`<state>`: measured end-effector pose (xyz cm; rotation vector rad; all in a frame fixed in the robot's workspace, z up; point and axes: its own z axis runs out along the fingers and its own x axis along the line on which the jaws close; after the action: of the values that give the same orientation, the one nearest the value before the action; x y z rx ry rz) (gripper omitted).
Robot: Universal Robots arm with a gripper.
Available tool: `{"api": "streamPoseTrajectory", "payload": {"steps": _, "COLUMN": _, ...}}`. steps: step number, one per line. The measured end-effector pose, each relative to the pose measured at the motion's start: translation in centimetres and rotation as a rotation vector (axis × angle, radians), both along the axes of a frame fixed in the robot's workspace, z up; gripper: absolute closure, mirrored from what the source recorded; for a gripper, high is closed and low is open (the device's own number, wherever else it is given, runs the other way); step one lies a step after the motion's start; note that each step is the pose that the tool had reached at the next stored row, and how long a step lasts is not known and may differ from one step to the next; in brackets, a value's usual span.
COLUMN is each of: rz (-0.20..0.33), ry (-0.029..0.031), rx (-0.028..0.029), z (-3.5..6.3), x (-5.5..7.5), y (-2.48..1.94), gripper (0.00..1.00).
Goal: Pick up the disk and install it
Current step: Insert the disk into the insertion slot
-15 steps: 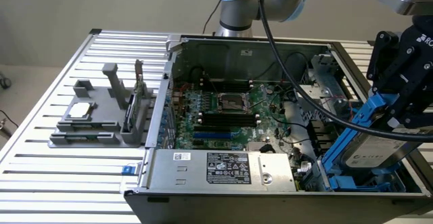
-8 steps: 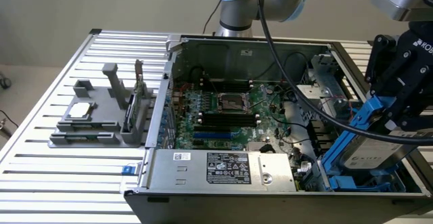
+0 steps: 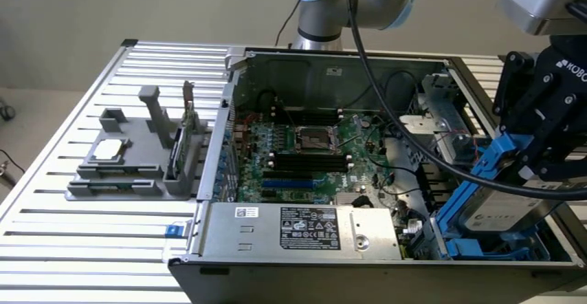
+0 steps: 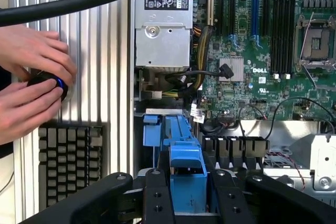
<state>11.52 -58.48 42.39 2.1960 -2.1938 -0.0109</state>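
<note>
The disk, silver-grey with a bright blue carrier, hangs tilted over the front right corner of the open computer case in the exterior view. My gripper is shut on its upper end. In the wrist view the black fingers clamp the carrier's blue end from both sides, and my gripper looks down at the blue drive bay just below. The disk's lower end sits at the bay's blue rails; whether it touches them I cannot tell.
The silver labelled power supply lies beside the bay, with the green motherboard behind. A grey fixture holding a small chip stands on the slatted table. A person's hands hold a black knob above a keyboard. A black cable crosses the case.
</note>
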Motion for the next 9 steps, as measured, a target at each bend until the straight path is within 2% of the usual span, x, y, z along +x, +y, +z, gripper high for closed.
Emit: {"api": "streamPoseTrajectory", "payload": {"steps": 9, "rz": -0.002, "ry": -0.0001, "rx": 0.0005, "z": -0.12, "x": 0.0, "y": 0.1, "gripper": 0.67}}
